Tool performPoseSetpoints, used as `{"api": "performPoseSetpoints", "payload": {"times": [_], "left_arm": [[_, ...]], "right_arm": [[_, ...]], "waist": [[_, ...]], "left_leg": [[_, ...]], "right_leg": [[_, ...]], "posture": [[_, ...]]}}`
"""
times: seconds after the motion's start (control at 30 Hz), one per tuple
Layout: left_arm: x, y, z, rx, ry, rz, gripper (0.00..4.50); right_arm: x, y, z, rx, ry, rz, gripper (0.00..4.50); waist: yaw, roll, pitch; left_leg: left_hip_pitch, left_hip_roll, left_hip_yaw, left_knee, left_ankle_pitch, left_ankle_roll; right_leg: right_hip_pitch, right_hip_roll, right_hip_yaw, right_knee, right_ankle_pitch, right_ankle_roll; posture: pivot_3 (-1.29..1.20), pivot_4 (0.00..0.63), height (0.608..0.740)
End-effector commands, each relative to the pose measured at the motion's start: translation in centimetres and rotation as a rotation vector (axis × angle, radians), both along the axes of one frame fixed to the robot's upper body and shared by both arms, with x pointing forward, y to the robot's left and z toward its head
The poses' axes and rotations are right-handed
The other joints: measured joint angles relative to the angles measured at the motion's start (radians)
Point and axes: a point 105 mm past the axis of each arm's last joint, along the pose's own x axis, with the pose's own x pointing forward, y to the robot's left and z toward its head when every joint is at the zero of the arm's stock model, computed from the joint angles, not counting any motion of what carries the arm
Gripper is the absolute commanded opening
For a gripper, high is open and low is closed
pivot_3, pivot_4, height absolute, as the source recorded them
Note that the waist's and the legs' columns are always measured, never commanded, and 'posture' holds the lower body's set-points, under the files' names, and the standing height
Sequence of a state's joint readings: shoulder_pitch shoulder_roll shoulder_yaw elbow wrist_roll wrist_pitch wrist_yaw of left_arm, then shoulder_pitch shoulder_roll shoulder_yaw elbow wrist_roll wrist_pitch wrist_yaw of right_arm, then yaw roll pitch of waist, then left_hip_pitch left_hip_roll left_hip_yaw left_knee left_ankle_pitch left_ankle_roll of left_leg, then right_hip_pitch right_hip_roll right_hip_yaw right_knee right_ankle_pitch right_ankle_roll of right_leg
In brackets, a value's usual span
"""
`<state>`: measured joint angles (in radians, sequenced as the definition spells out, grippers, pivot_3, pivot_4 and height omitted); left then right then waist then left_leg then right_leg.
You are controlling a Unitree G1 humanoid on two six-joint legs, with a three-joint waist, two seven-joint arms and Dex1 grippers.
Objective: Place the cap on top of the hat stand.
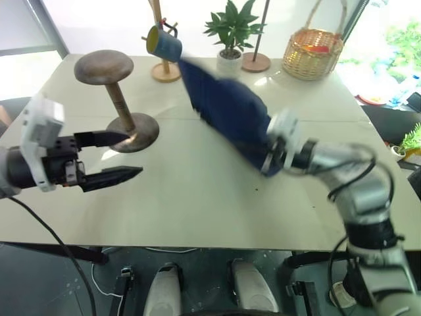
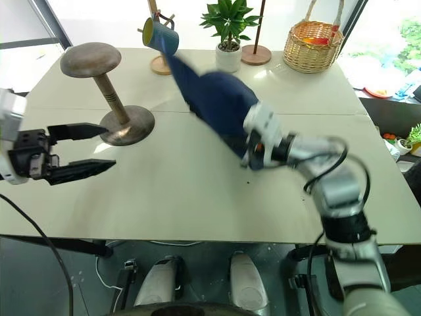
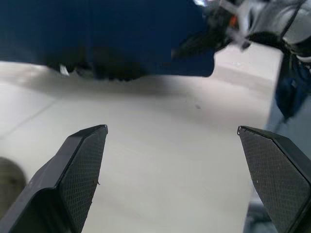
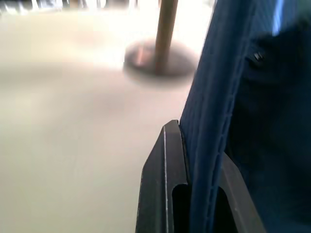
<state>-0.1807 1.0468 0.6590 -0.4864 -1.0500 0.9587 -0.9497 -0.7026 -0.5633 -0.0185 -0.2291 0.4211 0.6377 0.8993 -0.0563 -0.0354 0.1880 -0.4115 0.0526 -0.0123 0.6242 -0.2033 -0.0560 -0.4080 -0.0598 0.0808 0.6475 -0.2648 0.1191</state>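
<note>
- While the right gripper pinches the cap by its brim edge in the left eye view, the cap hangs tilted above the table, well apart from the hat stand; I judge the carry should run leftward, high enough to clear the stand's round top.
- Right eye view: the left gripper stands open and empty, near the stand's base; it could help by steadying the floppy brim.
- Left wrist view: open fingers face the cap, nothing between them.
- Right wrist view: both fingers are clamped on the brim, so avoid jerks that might slip it.
</note>
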Motion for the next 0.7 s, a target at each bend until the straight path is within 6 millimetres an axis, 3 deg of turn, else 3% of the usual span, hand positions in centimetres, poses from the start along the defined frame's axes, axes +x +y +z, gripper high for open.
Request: {"api": "performPoseSetpoints", "payload": {"times": [0.03,0.17,0.3,0.4,0.5,0.6,0.7], "left_arm": [[-1.4,1.6,3.0,-0.104,-0.113,0.120,4.50],[-2.5,4.1,4.9,-0.200,-0.184,0.262,4.50],[-3.8,5.5,6.3,-0.254,-0.234,0.343,4.50],[-5.1,6.2,6.6,-0.241,-0.254,0.398,4.50],[-6.1,6.7,6.5,-0.221,-0.262,0.450,4.50],[-6.9,7.0,6.6,-0.217,-0.270,0.486,4.50],[-7.3,7.2,6.7,-0.213,-0.276,0.511,4.50]], "right_arm": [[1.6,0.9,6.0,0.107,-0.072,0.047,0.06],[2.9,3.7,11.0,0.114,-0.194,0.119,0.06],[4.2,7.6,13.4,0.078,-0.288,0.176,0.06],[5.2,11.4,13.3,0.010,-0.363,0.175,0.06],[5.9,14.2,11.8,-0.123,-0.478,0.155,0.06],[6.1,15.9,10.9,-0.243,-0.614,0.130,0.06],[5.6,17.2,11.5,-0.287,-0.726,0.121,0.06]], "waist": [[-0.005,0.001,0.001],[-0.016,0.002,0.001],[-0.023,0.002,0.002],[-0.032,0.002,0.001],[-0.043,0.002,0.001],[-0.048,0.001,0.001],[-0.049,0.002,0.002]], "left_leg": [[0.000,0.000,0.000,-0.001,0.000,0.000],[0.000,0.000,0.000,-0.004,0.000,0.000],[0.000,0.000,0.001,-0.008,0.000,0.000],[0.000,0.000,0.001,-0.010,0.000,0.000],[0.000,0.000,0.001,-0.010,0.000,0.000],[0.000,0.000,0.001,-0.010,0.000,-0.001],[0.000,-0.001,0.001,-0.011,0.000,-0.001]], "right_leg": [[-0.001,0.000,0.000,0.000,0.000,0.000],[-0.003,0.000,0.000,0.000,0.000,0.000],[-0.005,0.000,0.000,0.000,0.000,0.000],[-0.005,0.000,0.000,0.000,0.000,0.000],[-0.006,0.000,0.000,0.000,0.000,-0.001],[-0.006,-0.001,0.000,-0.001,-0.001,-0.002],[-0.007,-0.002,0.000,-0.001,-0.002,-0.005]], "posture": [[0.00,0.150,0.738],[0.00,0.150,0.738],[0.00,0.150,0.738],[0.00,0.150,0.738],[0.00,0.150,0.738],[0.00,0.150,0.738],[0.00,0.150,0.738]]}}
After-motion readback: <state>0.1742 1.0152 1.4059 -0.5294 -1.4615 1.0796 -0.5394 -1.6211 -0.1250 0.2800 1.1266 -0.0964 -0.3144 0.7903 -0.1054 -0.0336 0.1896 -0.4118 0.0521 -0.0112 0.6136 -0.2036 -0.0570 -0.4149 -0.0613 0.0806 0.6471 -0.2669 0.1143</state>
